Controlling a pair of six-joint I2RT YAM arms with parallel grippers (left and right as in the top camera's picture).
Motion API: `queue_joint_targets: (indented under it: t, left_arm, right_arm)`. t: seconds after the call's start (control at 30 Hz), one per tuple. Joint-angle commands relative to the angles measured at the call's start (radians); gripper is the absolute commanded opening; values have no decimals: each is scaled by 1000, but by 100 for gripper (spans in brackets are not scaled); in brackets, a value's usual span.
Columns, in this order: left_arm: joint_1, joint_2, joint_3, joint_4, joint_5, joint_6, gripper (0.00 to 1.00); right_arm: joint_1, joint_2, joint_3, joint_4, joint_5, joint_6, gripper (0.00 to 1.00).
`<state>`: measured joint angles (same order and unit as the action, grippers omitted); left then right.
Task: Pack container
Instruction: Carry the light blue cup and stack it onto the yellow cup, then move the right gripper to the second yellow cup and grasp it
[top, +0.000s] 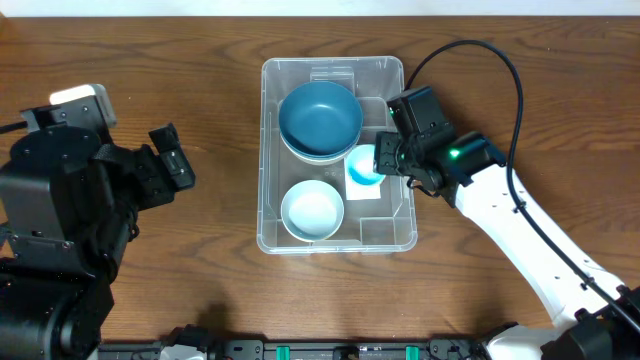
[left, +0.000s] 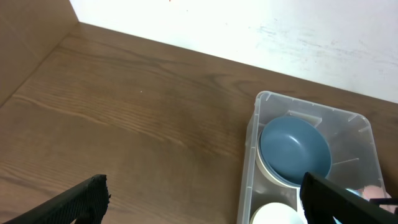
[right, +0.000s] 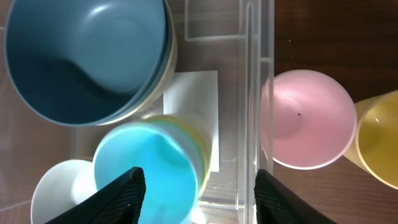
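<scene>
Wooden counter (top: 200, 60) holds your container (top: 268, 150) directly beneath your right hand (top: 385, 160), which gapes wide astride its right wall beside a cyan cup (right: 146, 171), gripping nothing, while your left hand (top: 178, 155) hangs spread and empty, well away from it.

Blue bowl (left: 293, 149) inside clear container (left: 250, 158)

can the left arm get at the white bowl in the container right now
Probably yes: the white bowl sits uncovered on the container's left side, facing the open left gripper, with nothing between them.
</scene>
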<state>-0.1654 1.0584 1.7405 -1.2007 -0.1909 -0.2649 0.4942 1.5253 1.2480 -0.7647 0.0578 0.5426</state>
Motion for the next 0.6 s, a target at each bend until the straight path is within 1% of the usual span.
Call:
queue_joint_targets:
  t: [0.0, 0.1, 0.17, 0.27, 0.33, 0.43, 0.57]
  left_arm:
    - [3, -1, -2, 0, -12, 2, 98]
    - [3, -1, -2, 0, -12, 2, 98]
    - [3, -1, -2, 0, -12, 2, 98]
    - [3, -1, -2, 0, -12, 2, 98]
    - [3, -1, -2, 0, -12, 2, 98]
    - [3, -1, -2, 0, -12, 2, 98]
    - [3, -1, -2, 0, -12, 2, 98]
  right_arm:
    - [-10, -75, 1, -2, 51, -8, 59]
    - [-76, -160, 1, 0, 112, -8, 69]
    - [-149, -208, 1, 1, 118, -9, 70]
    - [-289, -247, 1, -14, 81, -9, 69]
    - [-377, -246, 1, -35, 22, -29, 68]
    - [-480, -209, -1, -84, -68, -61, 69]
    - [-525, -116, -1, -148, -96, -79, 73]
